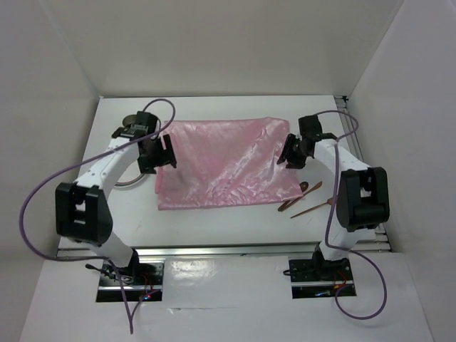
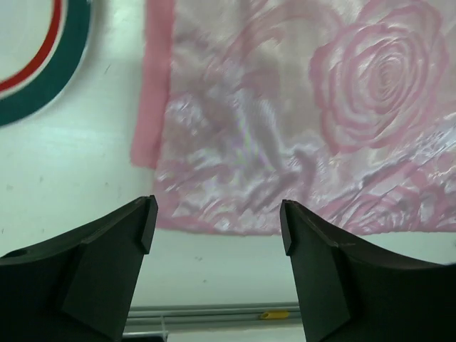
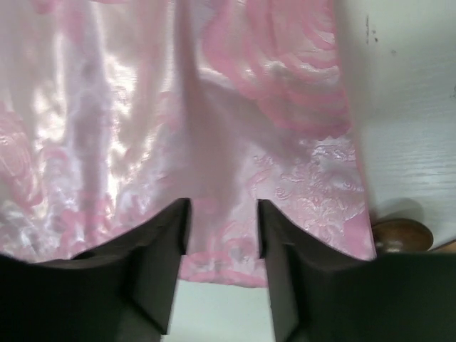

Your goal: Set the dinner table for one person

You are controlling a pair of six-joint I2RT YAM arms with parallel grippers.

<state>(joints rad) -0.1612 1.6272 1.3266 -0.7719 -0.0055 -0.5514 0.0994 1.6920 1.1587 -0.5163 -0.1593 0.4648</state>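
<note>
Both jaws apart over pink cloth (image 1: pixel 221 160) on dinner table (image 1: pixel 214 229).

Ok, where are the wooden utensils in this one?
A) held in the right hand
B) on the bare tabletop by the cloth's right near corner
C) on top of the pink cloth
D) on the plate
B: the wooden utensils lie on the white tabletop just off the pink cloth's right near corner, while the right hand is open and empty over the cloth.
</note>
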